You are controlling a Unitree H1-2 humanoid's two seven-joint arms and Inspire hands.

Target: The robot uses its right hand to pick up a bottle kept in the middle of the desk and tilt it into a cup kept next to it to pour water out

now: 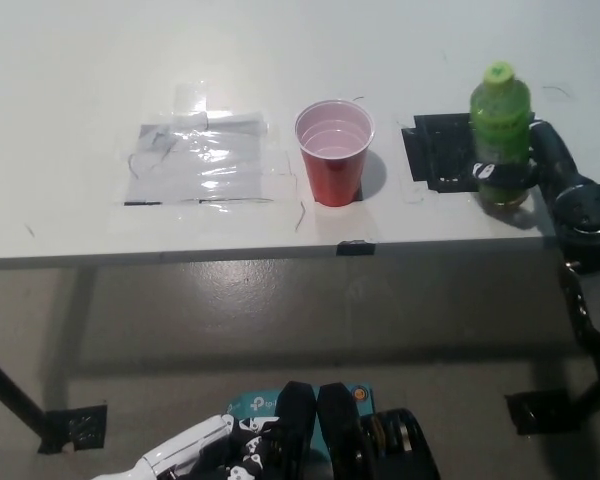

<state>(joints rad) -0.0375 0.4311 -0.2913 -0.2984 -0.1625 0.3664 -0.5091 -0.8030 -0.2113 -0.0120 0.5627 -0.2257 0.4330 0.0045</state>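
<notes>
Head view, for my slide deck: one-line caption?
Black right hand grips green bottle beside red cup on white desk.

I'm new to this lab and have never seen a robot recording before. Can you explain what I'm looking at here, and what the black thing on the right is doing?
The picture comes from a camera on a humanoid robot's head, looking steeply down at a white desk. The black thing is the robot's right hand, wrapped around a green bottle with a green cap, upright near the desk's right end. To the bottle's left stands a red cup, open and upright, apart from the bottle. A black mat lies between them, and a taped clear sheet lies further left. The white shape at the bottom is the robot's left hand, resting low, away from the desk.
</notes>
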